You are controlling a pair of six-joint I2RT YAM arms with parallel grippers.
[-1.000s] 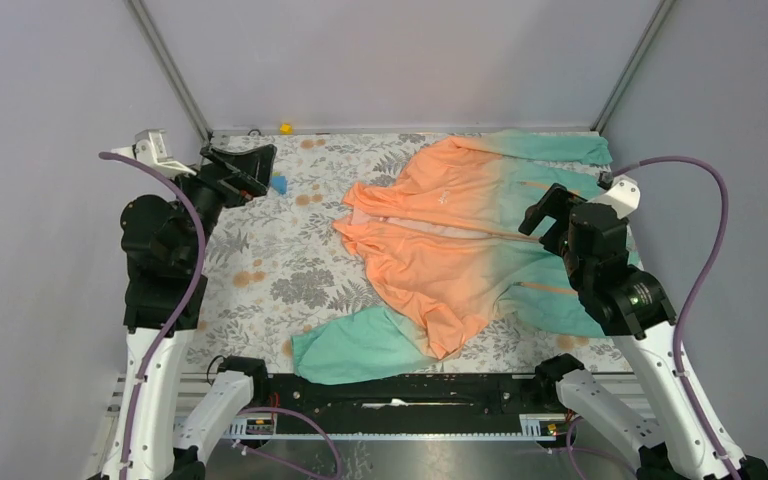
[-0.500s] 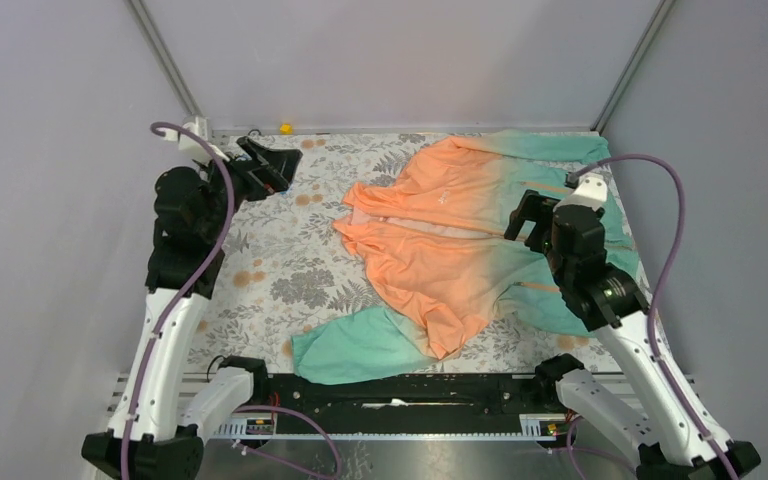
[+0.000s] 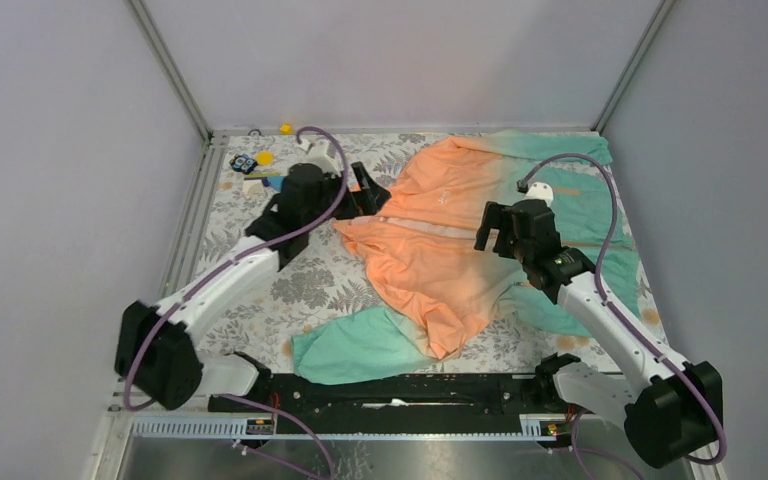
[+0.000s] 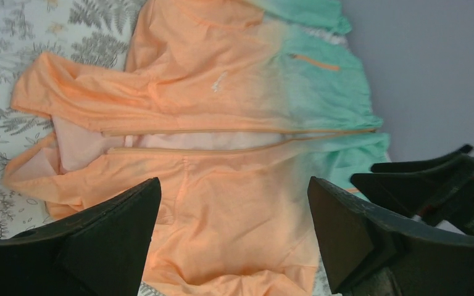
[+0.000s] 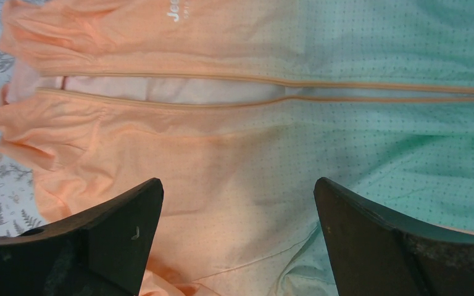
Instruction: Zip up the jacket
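The jacket (image 3: 460, 230) lies spread on the floral table cover, orange toward the left, mint-teal toward the right, one teal sleeve reaching the near edge. Its front zipper (image 5: 179, 103) is closed at the teal hem side and gapes open over the orange part, showing pale lining (image 4: 203, 140). My left gripper (image 3: 375, 195) is open, hovering at the jacket's orange hood end (image 4: 231, 209). My right gripper (image 3: 495, 232) is open above the jacket's middle, where orange fades to teal (image 5: 237, 203). Neither holds anything.
Small objects, a yellow one (image 3: 264, 157), a dark one (image 3: 243, 163) and a blue one (image 3: 275, 182), lie at the back left of the floral cover (image 3: 290, 270). A yellow piece (image 3: 285, 128) sits at the back wall. Grey walls enclose the table.
Both arms have swung inward from the table's sides. The left gripper moved right to the jacket's hood end; the right gripper moved left over the jacket's middle. The jacket has not moved.
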